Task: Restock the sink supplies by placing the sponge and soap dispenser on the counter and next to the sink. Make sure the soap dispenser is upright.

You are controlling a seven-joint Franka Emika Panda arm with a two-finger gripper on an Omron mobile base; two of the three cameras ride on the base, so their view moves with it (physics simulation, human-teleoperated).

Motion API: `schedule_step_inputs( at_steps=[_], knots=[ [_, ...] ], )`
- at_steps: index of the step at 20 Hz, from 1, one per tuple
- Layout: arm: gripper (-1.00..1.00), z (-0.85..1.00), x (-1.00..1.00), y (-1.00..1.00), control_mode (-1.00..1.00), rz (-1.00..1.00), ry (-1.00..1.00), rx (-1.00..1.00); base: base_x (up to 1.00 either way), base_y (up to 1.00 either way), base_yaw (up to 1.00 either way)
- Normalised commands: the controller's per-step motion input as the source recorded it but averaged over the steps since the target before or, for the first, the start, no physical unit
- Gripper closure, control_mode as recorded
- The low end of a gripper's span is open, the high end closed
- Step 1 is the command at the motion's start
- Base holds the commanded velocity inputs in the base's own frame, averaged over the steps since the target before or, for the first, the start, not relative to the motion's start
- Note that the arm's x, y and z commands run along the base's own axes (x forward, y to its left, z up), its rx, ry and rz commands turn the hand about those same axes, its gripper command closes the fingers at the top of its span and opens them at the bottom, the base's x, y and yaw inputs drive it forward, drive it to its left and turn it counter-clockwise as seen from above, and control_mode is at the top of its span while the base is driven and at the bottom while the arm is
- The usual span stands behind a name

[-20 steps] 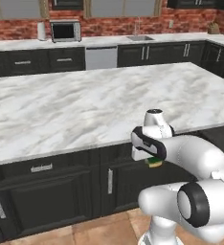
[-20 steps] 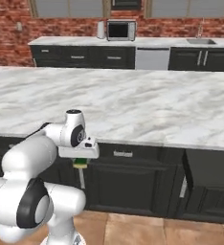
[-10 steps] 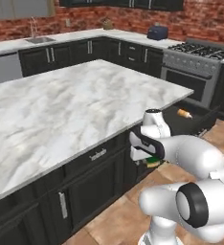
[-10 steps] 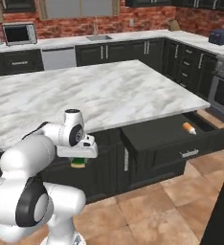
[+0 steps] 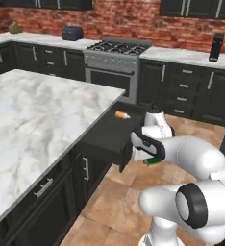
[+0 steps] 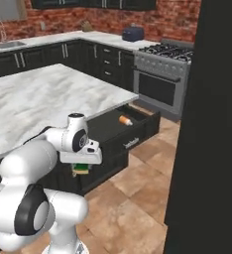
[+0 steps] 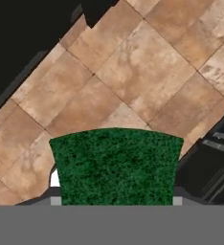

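My gripper (image 5: 153, 162) (image 6: 81, 171) points down over the tiled floor, just off the island's corner, shut on the sponge (image 5: 154, 161) (image 6: 80, 170). In the hand view the sponge's dark green face (image 7: 116, 165) sits between the fingertips. The orange soap dispenser (image 5: 121, 115) (image 6: 125, 120) lies on its side in the open dark drawer (image 5: 109, 139) (image 6: 133, 134) beside the gripper. Far at the upper left of the right base view is the counter (image 6: 43, 40) with the steel sink (image 6: 9, 44) and its thin faucet.
The marble island (image 5: 32, 115) (image 6: 43, 94) runs along my left, with its open drawer jutting into the aisle. A steel stove (image 5: 117, 50) (image 6: 162, 59) and a dark toaster (image 5: 72, 32) stand at the back wall. A tall black unit (image 6: 217, 124) blocks the right.
The base has swung round the island, so the whole scene has shifted: the stove and the open drawer now lie ahead. The sponge stays in the shut gripper.
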Motion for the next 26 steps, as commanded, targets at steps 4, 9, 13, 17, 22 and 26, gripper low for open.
schedule_step_inputs(
  at_steps=[4, 9, 13, 17, 22, 26],
  knots=[
    [1.00, 0.00, 0.00, 0.00, 1.00, 0.00, 0.00, 0.00, 0.51, 0.01, -0.60],
    [1.00, 0.00, 0.00, 0.00, 1.00, 0.00, 0.00, 0.00, 0.38, 0.07, -0.56],
    [1.00, 0.00, 0.00, 0.00, 1.00, 0.00, 0.00, 0.00, -0.30, 0.14, -0.46],
    [1.00, 0.00, 0.00, 0.00, 1.00, 0.00, 0.00, 0.00, -0.67, 0.45, -0.26],
    [1.00, 0.00, 0.00, 0.00, 1.00, 0.00, 0.00, 0.00, -0.98, 0.40, -0.21],
    [1.00, 0.00, 0.00, 0.00, 1.00, 0.00, 0.00, 0.00, -0.93, 0.48, -0.20]
  ],
)
